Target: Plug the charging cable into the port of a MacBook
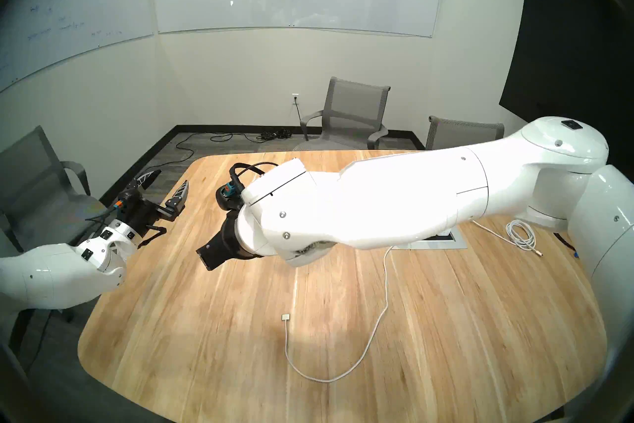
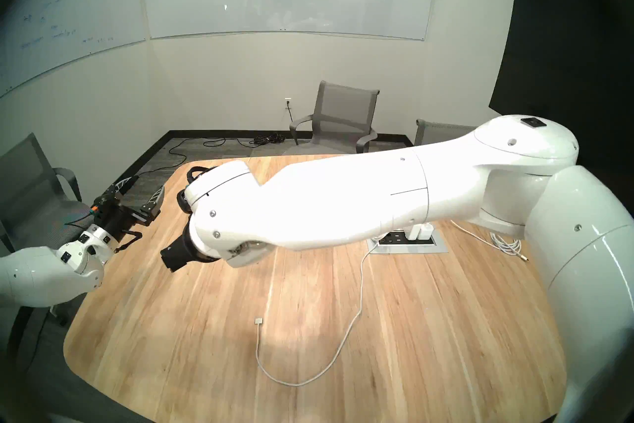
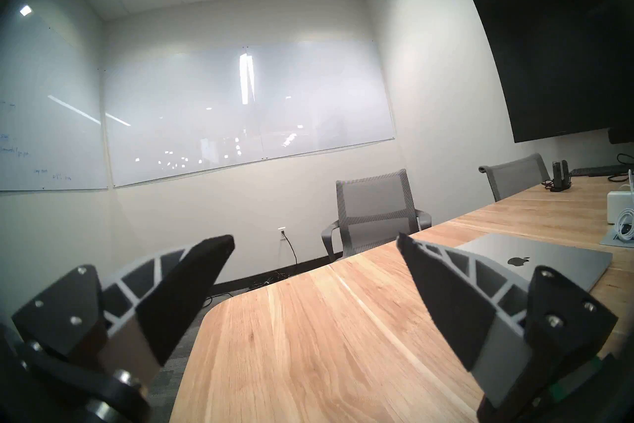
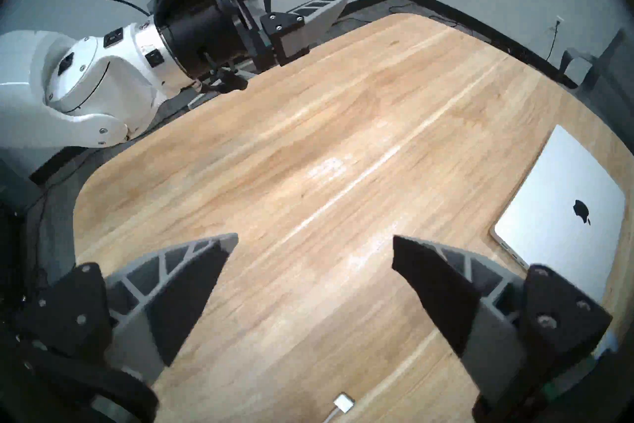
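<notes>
From the head views your right arm (image 1: 394, 202) covers the middle of the table (image 1: 240, 326) and hides the MacBook (image 4: 562, 216) entirely; you see the laptop only through the wrist cameras. In the right wrist view it lies closed, beyond and to the right of the right gripper (image 4: 314, 249), its near end cut off by the right finger. The port (image 4: 504, 244) is one of three tiny dark slots on the near edge (too small to tell apart with confidence). The right gripper stands wide and holds nothing. The charging cable (image 1: 374, 329) loops across the table; its connector tip (image 4: 343, 403) lies flat just below the gripper, between the fingers and clear of both. The left gripper (image 3: 315, 242) stands wide and empty at the table's left edge.
</notes>
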Robot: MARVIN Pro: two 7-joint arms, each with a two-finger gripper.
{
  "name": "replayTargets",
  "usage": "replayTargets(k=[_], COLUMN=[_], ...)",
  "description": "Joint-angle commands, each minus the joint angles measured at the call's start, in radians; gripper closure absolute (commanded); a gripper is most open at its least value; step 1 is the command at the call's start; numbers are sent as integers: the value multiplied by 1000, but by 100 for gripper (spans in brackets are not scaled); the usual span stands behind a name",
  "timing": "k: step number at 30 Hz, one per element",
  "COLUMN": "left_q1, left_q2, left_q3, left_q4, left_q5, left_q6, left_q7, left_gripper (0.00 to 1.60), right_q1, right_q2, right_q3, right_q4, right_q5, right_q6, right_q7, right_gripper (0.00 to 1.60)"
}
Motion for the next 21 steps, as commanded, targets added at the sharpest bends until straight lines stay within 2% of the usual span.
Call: replayTargets(k=[1, 8, 17, 21], left_q1=[-16, -16, -16, -16], left_q2=[1, 1, 1, 1], left_q3=[-14, -14, -14, -14], left_q4=[-2, -2, -2, -2], left_q5=[0, 0, 0, 0], left_q6=[-7, -7, -7, -7], left_q7=[1, 1, 1, 1], left_gripper=[0, 0, 0, 0], right_q1=[-29, -38, -41, -39], right_q2=[-33, -74, -105, -128], right_q3=[72, 71, 35, 8], right_q4=[47, 74, 76, 68], right_q5=[148, 168, 117, 67], right_q6=[-84, -191, -300, -363], right_q7=[-101, -209, -327, -393], right_gripper=[0, 0, 0, 0])
